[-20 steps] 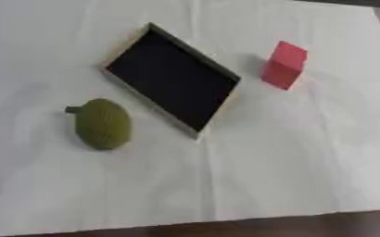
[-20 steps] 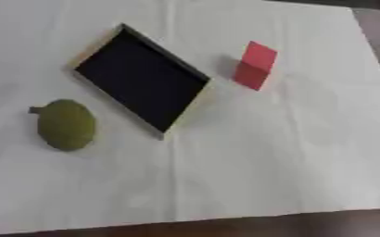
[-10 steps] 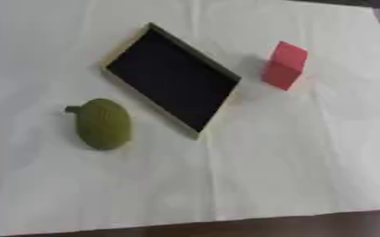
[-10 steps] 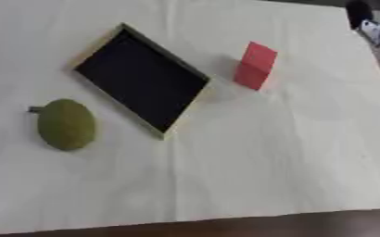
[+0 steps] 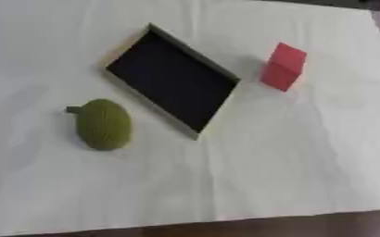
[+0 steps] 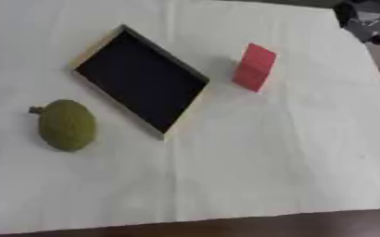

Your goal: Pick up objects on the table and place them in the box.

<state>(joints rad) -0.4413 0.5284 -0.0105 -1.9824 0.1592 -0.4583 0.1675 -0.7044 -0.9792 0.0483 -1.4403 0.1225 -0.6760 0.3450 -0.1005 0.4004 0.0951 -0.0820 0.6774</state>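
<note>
right hand (image 6: 370, 21) entered top-right corner, finger state unclear; bumpy green fruit (image 5: 102, 123), red block (image 5: 283, 66), shallow black box (image 5: 171, 81) unmoved.

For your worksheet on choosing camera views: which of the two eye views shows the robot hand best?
The right eye view. There the right robot hand shows as a dark shape with silver parts at the upper right corner, beyond the red block. Its fingers cannot be made out. The left eye view catches only a dark sliver at that corner.
</note>
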